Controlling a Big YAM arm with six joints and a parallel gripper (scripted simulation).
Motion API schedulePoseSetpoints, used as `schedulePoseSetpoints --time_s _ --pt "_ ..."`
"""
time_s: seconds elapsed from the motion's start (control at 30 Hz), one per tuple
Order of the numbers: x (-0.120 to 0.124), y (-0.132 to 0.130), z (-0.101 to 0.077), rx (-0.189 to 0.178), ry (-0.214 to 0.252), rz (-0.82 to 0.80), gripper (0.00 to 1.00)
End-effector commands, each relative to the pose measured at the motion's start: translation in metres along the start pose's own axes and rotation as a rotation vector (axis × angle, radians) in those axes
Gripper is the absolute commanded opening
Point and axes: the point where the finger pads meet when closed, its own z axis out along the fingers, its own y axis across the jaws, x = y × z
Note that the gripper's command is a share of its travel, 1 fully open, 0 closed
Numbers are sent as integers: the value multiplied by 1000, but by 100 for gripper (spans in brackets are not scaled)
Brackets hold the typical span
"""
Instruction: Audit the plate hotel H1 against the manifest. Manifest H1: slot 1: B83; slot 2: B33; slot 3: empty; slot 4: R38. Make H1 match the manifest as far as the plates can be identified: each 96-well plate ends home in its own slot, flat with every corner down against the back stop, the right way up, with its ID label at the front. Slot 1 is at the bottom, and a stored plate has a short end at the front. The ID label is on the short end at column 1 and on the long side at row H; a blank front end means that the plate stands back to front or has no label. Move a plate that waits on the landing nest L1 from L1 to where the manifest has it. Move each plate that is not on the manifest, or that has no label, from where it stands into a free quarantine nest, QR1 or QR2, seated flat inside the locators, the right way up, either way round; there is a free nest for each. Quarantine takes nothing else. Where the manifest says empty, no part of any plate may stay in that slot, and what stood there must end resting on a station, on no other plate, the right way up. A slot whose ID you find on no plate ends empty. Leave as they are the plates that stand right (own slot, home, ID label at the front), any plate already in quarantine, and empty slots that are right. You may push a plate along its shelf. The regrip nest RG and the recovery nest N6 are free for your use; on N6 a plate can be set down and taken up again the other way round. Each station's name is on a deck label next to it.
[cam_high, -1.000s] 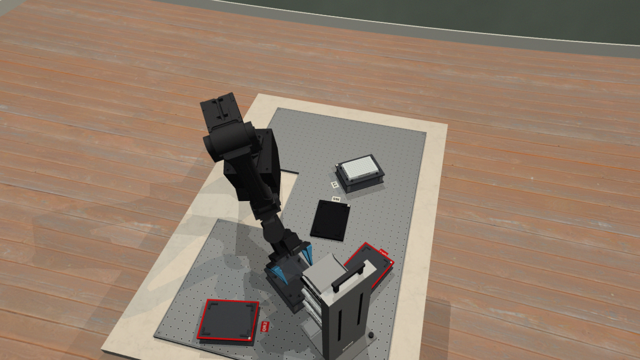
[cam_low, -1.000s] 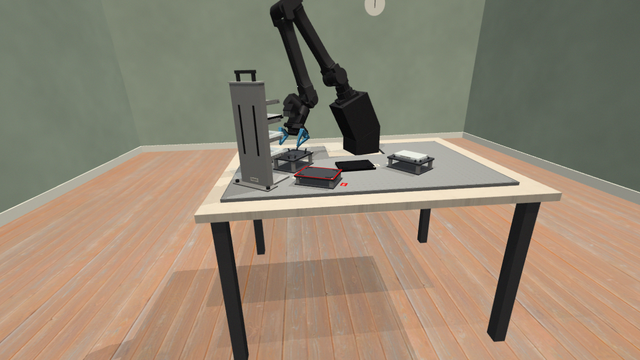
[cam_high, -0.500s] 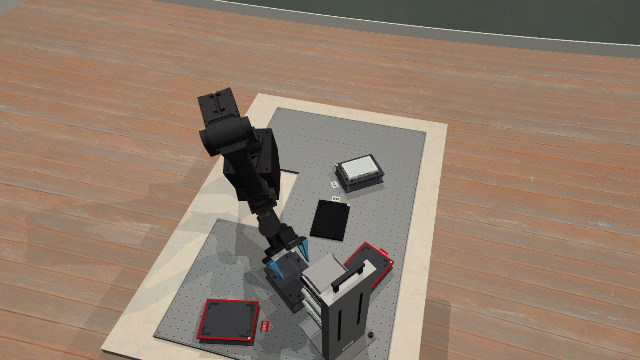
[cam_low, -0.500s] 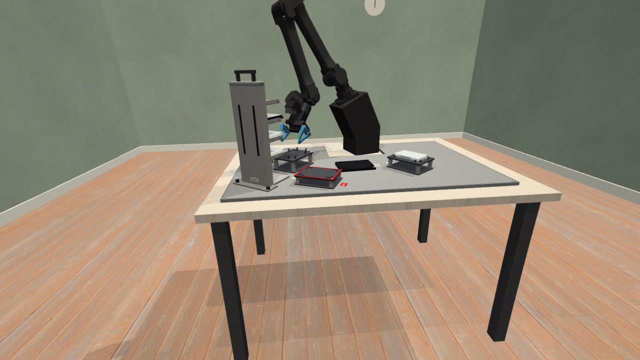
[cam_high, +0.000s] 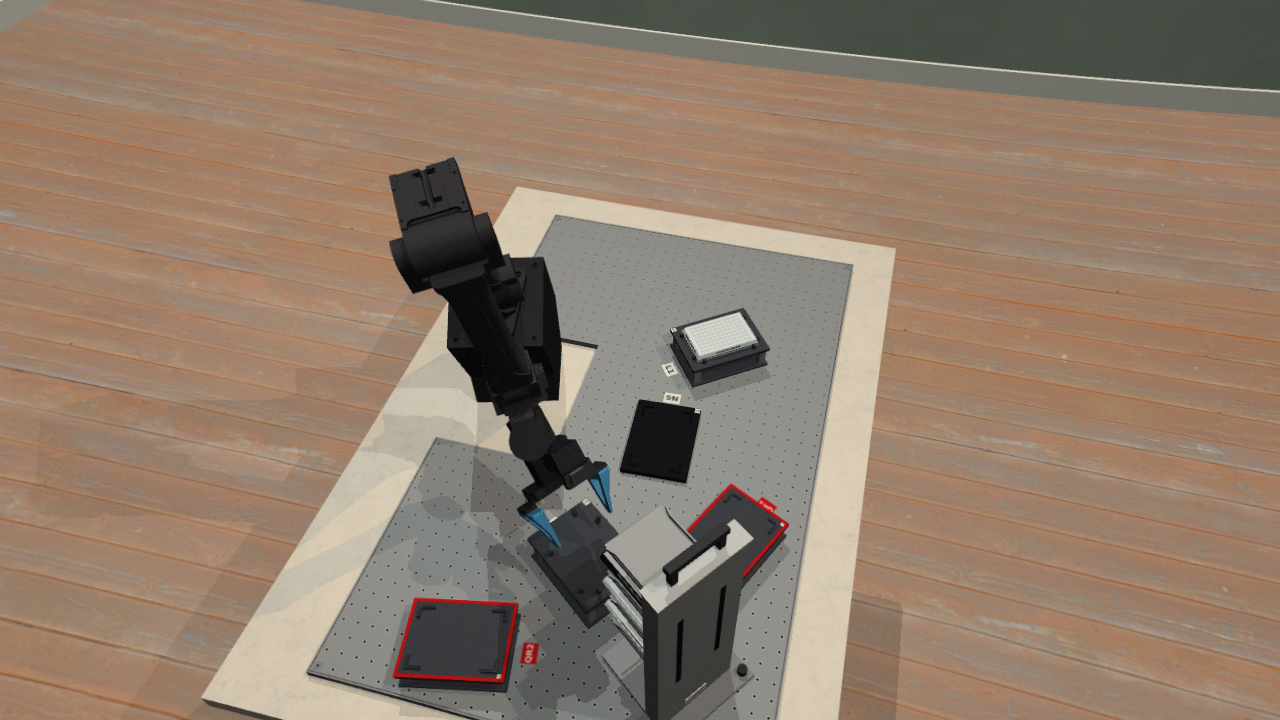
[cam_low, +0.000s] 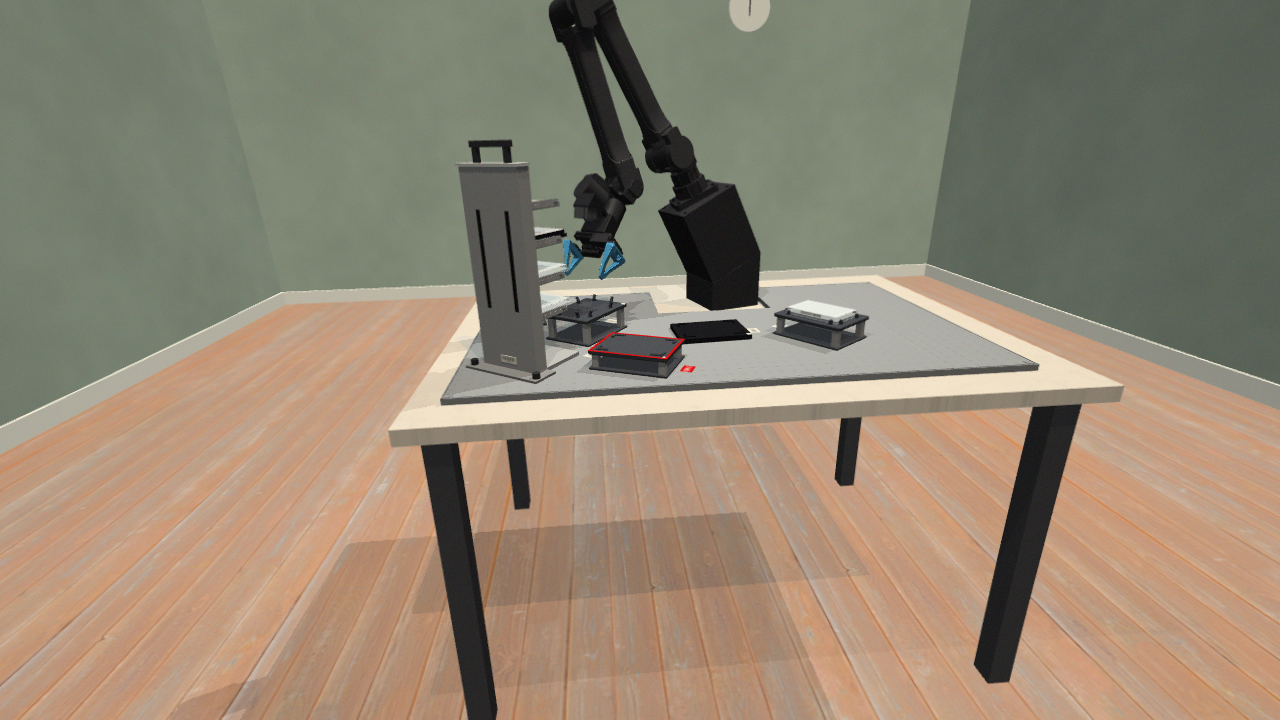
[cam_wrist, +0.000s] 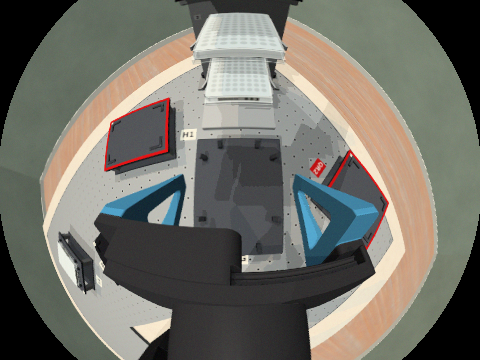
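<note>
The plate hotel H1 (cam_high: 689, 608) stands at the near end of the deck; it also shows in the exterior view (cam_low: 501, 268). In the wrist view two white 96-well plates (cam_wrist: 238, 36) (cam_wrist: 238, 80) sit on its shelves, one above the other, short ends toward me. My gripper (cam_high: 571, 504) (cam_low: 591, 261) (cam_wrist: 239, 180) is open and empty. It hovers above the regrip nest (cam_high: 572, 555) (cam_wrist: 240, 194), a little in front of the hotel. A white plate (cam_high: 718, 337) (cam_low: 820, 310) rests on landing nest L1.
The flat black N6 nest (cam_high: 662, 438) lies between L1 and the hotel. The red-rimmed QR2 nest (cam_high: 456, 640) (cam_wrist: 360, 190) holds no plate. The red-rimmed QR1 nest (cam_high: 747, 528) (cam_wrist: 139, 135), partly hidden behind the hotel, also shows none. The arm base (cam_high: 528, 331) stands at the deck's left edge.
</note>
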Motion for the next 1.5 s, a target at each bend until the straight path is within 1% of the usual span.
schedulePoseSetpoints --time_s 0.0,0.2,0.27,0.3,0.37,0.6,0.73,0.83,0.87,0.97,1.33,1.4,1.43,1.47 --pt "3 -3 -8 5 10 -8 100" --pt "4 -2 -18 5 10 -8 100" --pt "4 -2 -18 5 10 -8 100" --pt "11 2 -16 -9 31 -5 100" --pt "4 -2 -23 5 10 -8 100" --pt "5 -2 -34 5 9 -8 100" --pt "-7 4 -40 -11 1 -11 100" --pt "-9 4 -41 -11 1 -9 100" --pt "-14 0 -41 -2 -5 -6 100" --pt "-16 4 -49 -10 1 0 100" --pt "-39 3 -69 -8 -3 4 100" --pt "-39 3 -69 -8 -3 4 100" --pt "-42 -1 -70 0 -5 6 100" --pt "-46 0 -71 -3 -8 4 100"
